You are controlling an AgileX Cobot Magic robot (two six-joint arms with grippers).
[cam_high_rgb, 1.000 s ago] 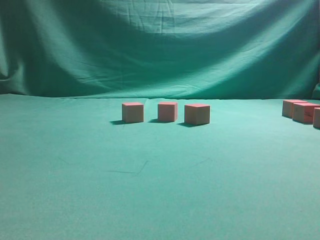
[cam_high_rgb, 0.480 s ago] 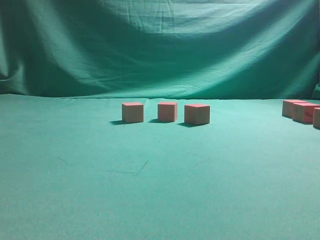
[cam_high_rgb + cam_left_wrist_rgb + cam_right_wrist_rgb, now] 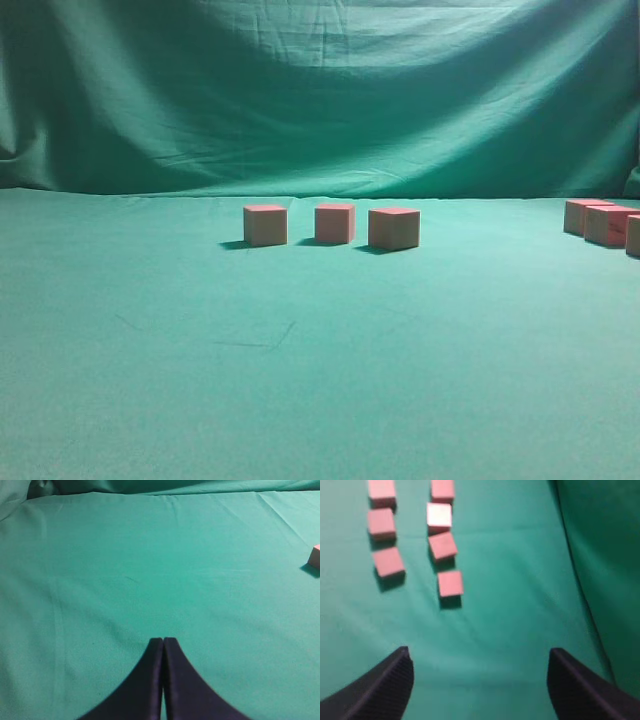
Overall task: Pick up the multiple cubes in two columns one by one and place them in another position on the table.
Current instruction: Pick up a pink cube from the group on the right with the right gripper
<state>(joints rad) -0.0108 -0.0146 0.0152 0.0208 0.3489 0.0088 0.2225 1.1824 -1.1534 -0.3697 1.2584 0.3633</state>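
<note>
Three cubes stand in a row mid-table in the exterior view: left [image 3: 265, 225], middle [image 3: 335, 223], right [image 3: 394, 228]. More cubes [image 3: 604, 223] sit at that view's right edge. In the right wrist view several cubes form two columns, the left one ending at a cube [image 3: 389, 561], the right one at a cube [image 3: 450, 583]. My right gripper [image 3: 479, 655] hangs open above bare green table [image 3: 490, 625], short of the columns, holding nothing. My left gripper [image 3: 163, 640] is shut and empty over the cloth; one cube [image 3: 315, 556] shows at its view's right edge.
A wrinkled green backdrop [image 3: 320, 90] hangs behind the table. Draped cloth [image 3: 605, 555] rises along the right side of the right wrist view. Neither arm shows in the exterior view.
</note>
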